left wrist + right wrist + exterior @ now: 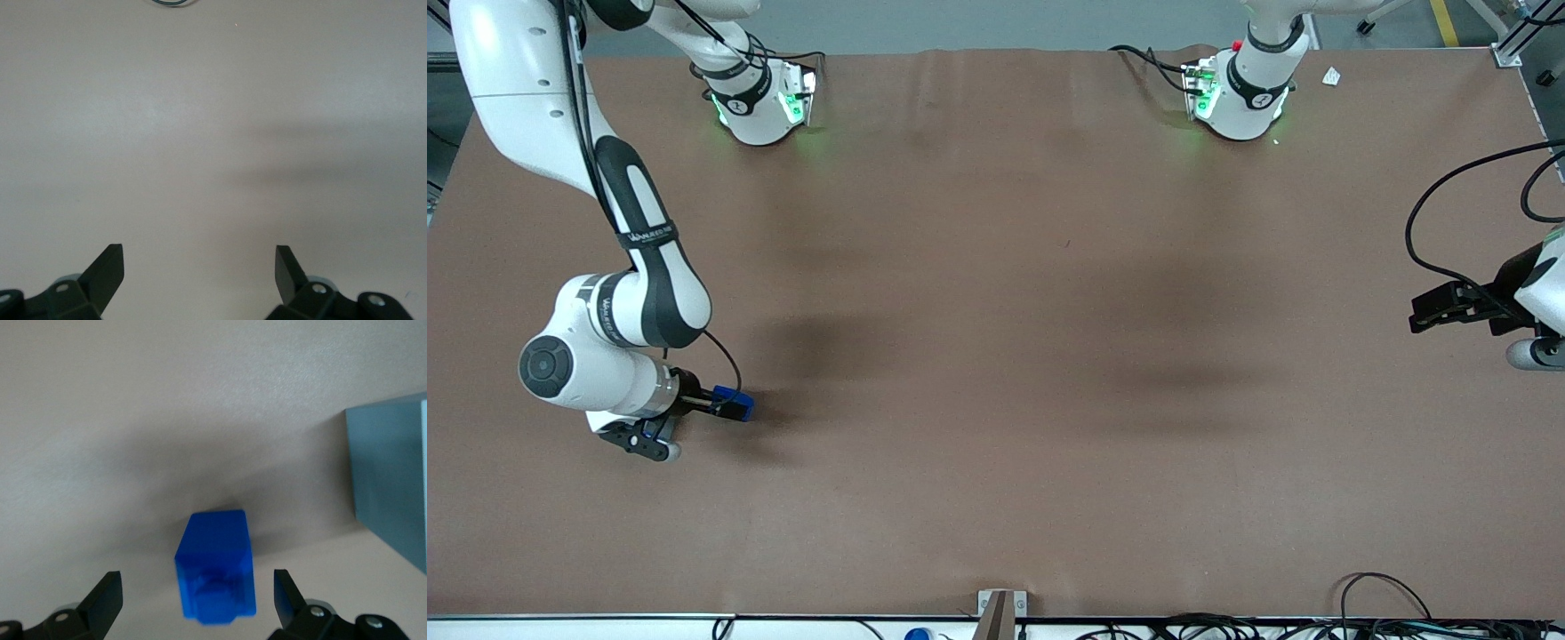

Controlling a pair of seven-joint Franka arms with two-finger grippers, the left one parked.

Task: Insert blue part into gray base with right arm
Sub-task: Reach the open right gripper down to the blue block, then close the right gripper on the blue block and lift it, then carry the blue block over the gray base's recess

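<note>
Gripper [197, 600] spread wide, straddling blue part [217, 577], not clamping. Gray base [393, 487] near, off to side. Grasp, lift, insertion all pending.

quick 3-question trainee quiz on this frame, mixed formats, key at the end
1. True or false: the tool is shut on the blue part.
2. In the right wrist view, what sits between the open fingers?
3. The gray base is: A) holding the blue part, B) standing apart from it, C) gripped.

Key: 1 false, the fingers stand open on either side of the part; 2 the blue part; 3 B.
</note>
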